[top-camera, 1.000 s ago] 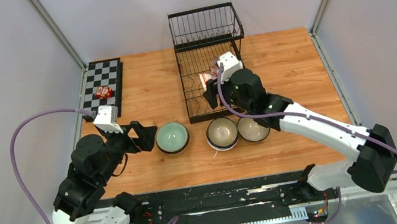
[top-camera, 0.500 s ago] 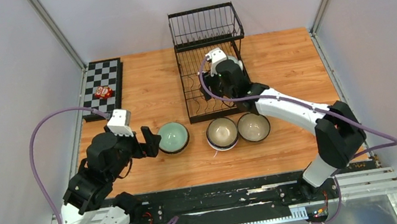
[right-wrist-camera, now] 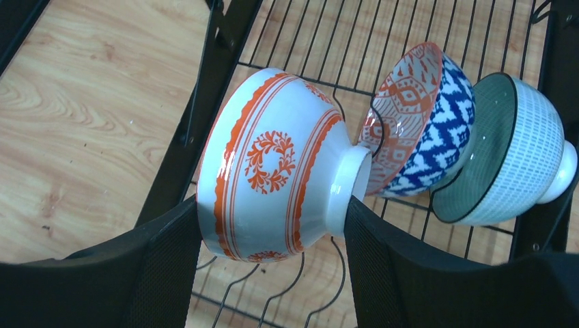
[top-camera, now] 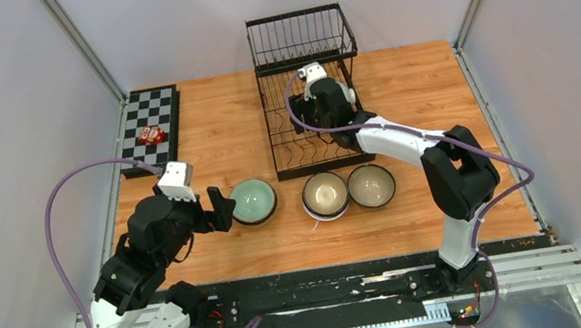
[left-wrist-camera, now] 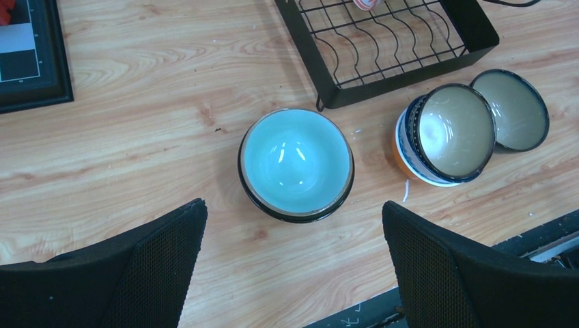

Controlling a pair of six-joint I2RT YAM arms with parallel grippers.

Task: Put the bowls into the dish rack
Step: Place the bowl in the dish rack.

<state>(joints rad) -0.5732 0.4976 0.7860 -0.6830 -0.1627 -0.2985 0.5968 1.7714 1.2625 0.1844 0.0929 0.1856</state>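
Observation:
My right gripper (right-wrist-camera: 273,205) is shut on a white bowl with an orange-red floral pattern (right-wrist-camera: 273,164). It holds the bowl on its side, low over the wires of the black dish rack (right-wrist-camera: 205,75). The bowl's foot touches a blue-patterned bowl (right-wrist-camera: 427,130) that leans in the rack against a pale grid-patterned bowl (right-wrist-camera: 512,164). From above, the right gripper (top-camera: 308,119) is over the rack (top-camera: 323,167). My left gripper (left-wrist-camera: 293,203) is open, its tips well above the table, just left of a pale green bowl (left-wrist-camera: 296,164).
A cream bowl nested in an orange one (top-camera: 325,195) (left-wrist-camera: 454,133) and a cream dark-rimmed bowl (top-camera: 371,185) (left-wrist-camera: 511,109) sit side by side in front of the rack (left-wrist-camera: 410,76). A checkerboard (top-camera: 149,129) with a small red object (top-camera: 151,135) lies at the back left.
The right arm carried the floral bowl further back over the rack. The left arm sank a little beside the pale green bowl, then held still.

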